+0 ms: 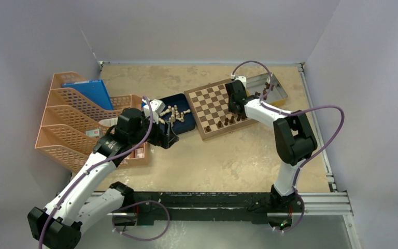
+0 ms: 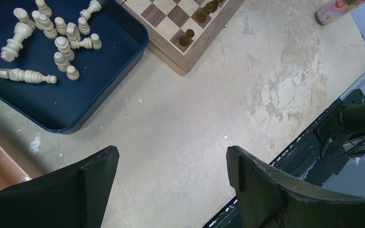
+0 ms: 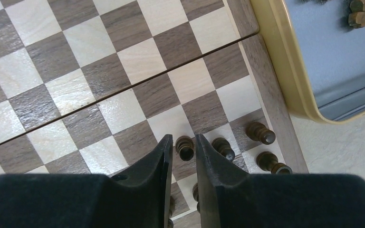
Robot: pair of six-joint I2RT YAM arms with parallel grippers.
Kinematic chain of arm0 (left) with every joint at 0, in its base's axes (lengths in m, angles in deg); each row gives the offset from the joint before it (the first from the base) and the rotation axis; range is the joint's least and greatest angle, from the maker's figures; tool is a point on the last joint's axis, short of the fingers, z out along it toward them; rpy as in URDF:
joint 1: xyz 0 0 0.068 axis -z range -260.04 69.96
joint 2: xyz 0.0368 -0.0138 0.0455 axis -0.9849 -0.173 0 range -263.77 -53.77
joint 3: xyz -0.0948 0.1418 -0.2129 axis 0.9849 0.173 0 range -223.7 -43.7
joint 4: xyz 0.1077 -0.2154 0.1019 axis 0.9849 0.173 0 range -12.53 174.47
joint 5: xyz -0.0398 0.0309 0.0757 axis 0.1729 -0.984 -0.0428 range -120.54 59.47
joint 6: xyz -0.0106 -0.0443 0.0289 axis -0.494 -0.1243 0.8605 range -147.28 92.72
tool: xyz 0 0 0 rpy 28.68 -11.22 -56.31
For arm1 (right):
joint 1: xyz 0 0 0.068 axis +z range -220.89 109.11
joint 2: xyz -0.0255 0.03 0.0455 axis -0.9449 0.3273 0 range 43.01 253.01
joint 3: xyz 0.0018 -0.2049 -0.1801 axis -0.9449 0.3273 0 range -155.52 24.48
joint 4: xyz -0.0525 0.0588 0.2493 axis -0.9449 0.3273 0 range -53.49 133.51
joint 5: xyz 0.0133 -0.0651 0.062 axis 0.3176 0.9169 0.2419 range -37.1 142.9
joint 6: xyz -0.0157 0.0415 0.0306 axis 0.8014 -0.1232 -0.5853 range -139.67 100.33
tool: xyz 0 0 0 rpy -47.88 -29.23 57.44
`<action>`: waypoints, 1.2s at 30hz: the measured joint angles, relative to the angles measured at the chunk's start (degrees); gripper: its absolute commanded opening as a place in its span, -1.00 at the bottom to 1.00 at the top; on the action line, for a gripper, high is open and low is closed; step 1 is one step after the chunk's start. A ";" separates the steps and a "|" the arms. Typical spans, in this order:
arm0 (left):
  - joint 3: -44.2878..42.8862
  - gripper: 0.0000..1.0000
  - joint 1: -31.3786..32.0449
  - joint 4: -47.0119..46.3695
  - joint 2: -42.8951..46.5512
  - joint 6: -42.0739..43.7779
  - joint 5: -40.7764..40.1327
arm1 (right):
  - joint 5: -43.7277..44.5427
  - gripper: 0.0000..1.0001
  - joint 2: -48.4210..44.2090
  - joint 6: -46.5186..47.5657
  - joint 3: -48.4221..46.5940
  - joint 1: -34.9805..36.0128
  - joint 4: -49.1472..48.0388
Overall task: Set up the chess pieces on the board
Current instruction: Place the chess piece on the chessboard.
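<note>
R claw (image 3: pixel 184 143) tips are nearly together, straddling a dark pawn (image 3: pixel 185 148) that stands on the board (image 3: pixel 100 71). Can't tell if the pads pinch it or sit just clear of it. Just right of the claw tips I count three more dark men (image 3: pixel 260 133) upright on the board's edge rows, plus a couple half hidden under the fingers. Further up-right of the claw, past the board's border, is the tin (image 3: pixel 285 71) w/ at least one spare dark piece (image 3: pixel 359 12) lying in it.

L claw (image 2: pixel 171 185) is wide apart, empty, hanging over bare table (image 2: pixel 209 118). Up-left of it the blue tray (image 2: pixel 100 109) holds the cream men (image 2: pixel 62 45), all loose, several toppled.

My read: early days. Approx a handful of dark men are placed and more have to come from the tin. The cream side isn't started, w/ no cream piece on any square I can see.
</note>
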 measured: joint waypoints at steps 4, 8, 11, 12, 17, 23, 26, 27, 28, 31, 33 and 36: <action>0.00 0.67 0.00 0.00 0.09 0.02 -0.02 | 0.15 -0.53 0.63 0.20 -0.09 0.00 0.33; 0.00 0.67 0.00 0.00 0.09 0.00 -0.02 | 0.15 -0.59 0.66 0.35 -0.11 0.00 0.37; 0.00 0.67 0.00 -0.02 0.09 0.00 -0.02 | 0.15 -0.63 0.66 0.52 -0.15 0.00 0.39; 0.00 0.67 0.00 0.00 0.09 0.02 -0.02 | 0.15 -0.63 0.66 0.55 -0.15 0.00 0.39; 0.00 0.67 0.00 -0.02 0.09 0.02 0.00 | 0.17 -0.66 0.66 0.76 -0.17 0.00 0.48; 0.00 0.67 0.00 -0.02 0.09 0.00 0.00 | 0.33 -0.70 0.66 0.76 -0.22 0.00 0.79; 0.00 0.67 0.00 -0.02 0.09 0.02 0.00 | 0.39 -0.70 0.66 0.76 -0.37 0.00 1.25; 0.00 0.67 0.00 -0.02 0.09 0.02 0.00 | 0.37 -0.71 0.66 0.76 -0.44 0.00 1.40; 0.00 0.67 0.00 -0.02 0.09 0.02 0.00 | 0.37 -0.71 0.66 0.76 -0.50 0.00 1.60; 0.00 0.67 0.00 -0.02 0.09 0.00 0.02 | 0.37 -0.71 0.63 0.74 -0.61 0.00 2.12; 0.00 0.67 0.00 -0.02 0.09 0.02 0.02 | 0.35 -0.71 0.52 0.76 -0.61 0.00 2.45; 0.00 0.67 0.00 -0.02 0.09 0.02 0.02 | 0.31 -0.72 0.35 0.74 -0.61 0.00 3.06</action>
